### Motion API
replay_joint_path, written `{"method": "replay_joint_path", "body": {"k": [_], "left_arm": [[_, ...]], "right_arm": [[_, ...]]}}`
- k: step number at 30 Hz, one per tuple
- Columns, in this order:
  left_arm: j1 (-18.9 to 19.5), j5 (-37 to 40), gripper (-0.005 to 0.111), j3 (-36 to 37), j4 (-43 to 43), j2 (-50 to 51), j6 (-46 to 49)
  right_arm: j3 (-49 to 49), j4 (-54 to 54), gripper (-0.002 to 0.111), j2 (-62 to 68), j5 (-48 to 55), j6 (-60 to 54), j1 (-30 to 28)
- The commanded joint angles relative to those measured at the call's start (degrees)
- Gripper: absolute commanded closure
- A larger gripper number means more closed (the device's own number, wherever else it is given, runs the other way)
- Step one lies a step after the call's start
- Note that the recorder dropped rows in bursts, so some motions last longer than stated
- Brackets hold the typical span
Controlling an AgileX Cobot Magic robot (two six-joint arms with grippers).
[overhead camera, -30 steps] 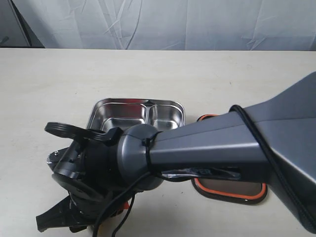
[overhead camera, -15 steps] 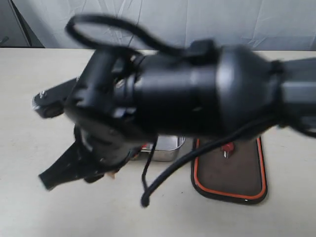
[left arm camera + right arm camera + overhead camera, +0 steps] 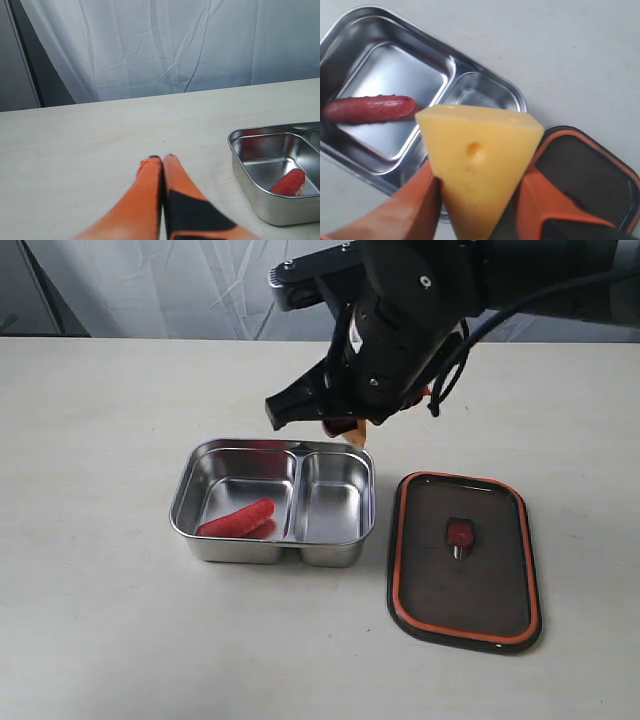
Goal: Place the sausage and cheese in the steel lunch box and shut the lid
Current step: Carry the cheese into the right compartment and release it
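Note:
The steel lunch box (image 3: 188,502) sits open on the table, and the red sausage (image 3: 236,519) lies in its larger left compartment. My right gripper (image 3: 347,430) hangs just above the box's far rim, shut on the yellow cheese (image 3: 477,160); only a yellow tip of the cheese (image 3: 355,437) shows in the exterior view. The dark lid (image 3: 490,580) with its orange rim and red valve tab lies flat to the right of the box. My left gripper (image 3: 163,159) is shut on nothing, over bare table left of the box (image 3: 240,165); the exterior view does not show it.
A white curtain (image 3: 150,285) hangs behind the table's far edge. The right arm (image 3: 480,280) reaches in from the upper right above the table. Bare tabletop (image 3: 90,420) surrounds the box and lid.
The right arm, which filled the foreground, has swung up and back with the cheese to above the box's far rim. The sausage in the box is now visible.

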Motion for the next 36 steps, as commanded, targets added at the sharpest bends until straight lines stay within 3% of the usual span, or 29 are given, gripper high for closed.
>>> {"method": "replay_joint_path", "body": {"k": [1,14,16,20,23,36], "left_arm": [[-0.38,-0.30,0.107,0.16,0.00,-0.38,0.03],[-0.38,-0.30,0.107,0.16,0.00,-0.38,0.03],[-0.38,-0.30,0.107,0.16,0.00,-0.38,0.03],[-0.38,-0.30,0.107,0.16,0.00,-0.38,0.03],[-0.38,-0.30,0.107,0.16,0.00,-0.38,0.03],[-0.38,-0.30,0.107,0.16,0.00,-0.38,0.03]], "right_arm": [[-0.13,2.76,0.109,2.62,-1.81,-5.67,-3.14],[-0.13,2.87,0.108,12.84,-5.40,-7.69,-3.33],[-0.13,2.87,0.101,13.42,-5.40,-7.69,-3.33],[-0.13,2.20,0.068,13.68,-5.40,-7.69,-3.33],[-0.13,0.87,0.052,13.68,-4.85,-7.69,-3.33],[-0.23,-0.37,0.049,9.93,4.43,-6.01,-5.31]]}}
